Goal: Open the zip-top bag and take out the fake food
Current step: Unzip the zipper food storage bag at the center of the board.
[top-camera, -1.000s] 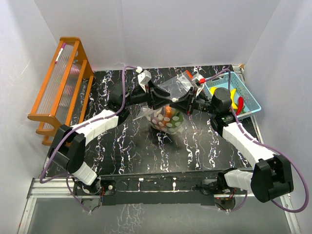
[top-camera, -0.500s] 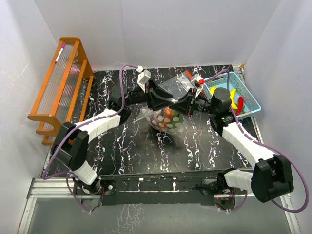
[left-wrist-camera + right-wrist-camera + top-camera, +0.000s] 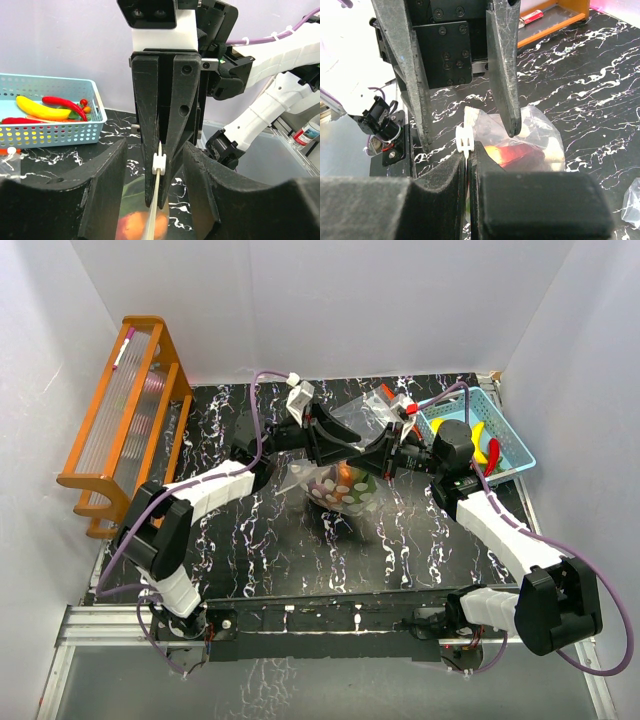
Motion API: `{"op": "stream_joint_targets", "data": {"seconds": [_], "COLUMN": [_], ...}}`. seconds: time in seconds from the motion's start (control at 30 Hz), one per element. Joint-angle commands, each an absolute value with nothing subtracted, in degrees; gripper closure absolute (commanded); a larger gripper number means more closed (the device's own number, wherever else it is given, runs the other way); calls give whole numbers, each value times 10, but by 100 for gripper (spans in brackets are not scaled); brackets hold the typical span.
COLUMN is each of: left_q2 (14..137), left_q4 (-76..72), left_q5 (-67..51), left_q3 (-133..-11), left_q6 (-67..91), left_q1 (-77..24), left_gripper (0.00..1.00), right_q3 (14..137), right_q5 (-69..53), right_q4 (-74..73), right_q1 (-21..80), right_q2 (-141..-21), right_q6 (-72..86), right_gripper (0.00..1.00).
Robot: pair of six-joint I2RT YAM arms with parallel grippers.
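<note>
**Right fingers pinch the bag's rim; left fingers stand apart around it**

From the top view I see both arms meeting over the middle of the bench. The right gripper is clamped on the top edge of the zip-top bag, its fingers pressed together with the white slider just past their tips. The left gripper faces it head-on with its fingers spread, one on each side of that same edge; as far as the left wrist view shows, they touch neither film nor slider.

The bag hangs below the two grippers, its film spotted with pale dots. The arms cover its upper part, and I cannot tell whether its bottom rests on the bench.

Some fake food sits inside; an orange piece shows through the film, and the right wrist view gives only a blurred orange-red glow; the rest of the contents I cannot make out. I cannot read whether the zip is parted or sealed, since the edge shows end-on as a thin line.

More pieces lie in the light-blue basket at the right rear of the bench: a yellow banana and red chilli peppers; the left wrist view cuts the basket off at its margin. A wooden rack stands along the bench's left side.
</note>
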State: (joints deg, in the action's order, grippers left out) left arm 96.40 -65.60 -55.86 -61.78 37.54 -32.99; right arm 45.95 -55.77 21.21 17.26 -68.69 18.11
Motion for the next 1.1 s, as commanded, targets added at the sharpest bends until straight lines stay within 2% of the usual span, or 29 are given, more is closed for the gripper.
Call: {"op": "stream_joint_targets", "data": {"seconds": [0.0,0.17,0.3,0.43,1.07], "left_q2": [976,974,965,952,911], "left_q4": [-717,-710,-671,-653,-581], "left_q5": [-585,-596,-597,-586,-567], "left_q3": [-644,-640,-635,-627,-590], "left_q6": [404,397,373,352,293], "left_q1": [-334,-340,-344,-344,-345], "left_gripper": [56,63,74,99,100], "right_q3": [463,465,463,458,461], "right_q5": [-561,-553,-550,-532,-434], "right_q4": [230,222,221,220,187], "right_q1": [175,174,175,175,174], "right_q2": [-674,-673,-671,-658,-621], "right_q6": [172,165,158,151,148], "right_gripper": [92,92,92,92,92]}}
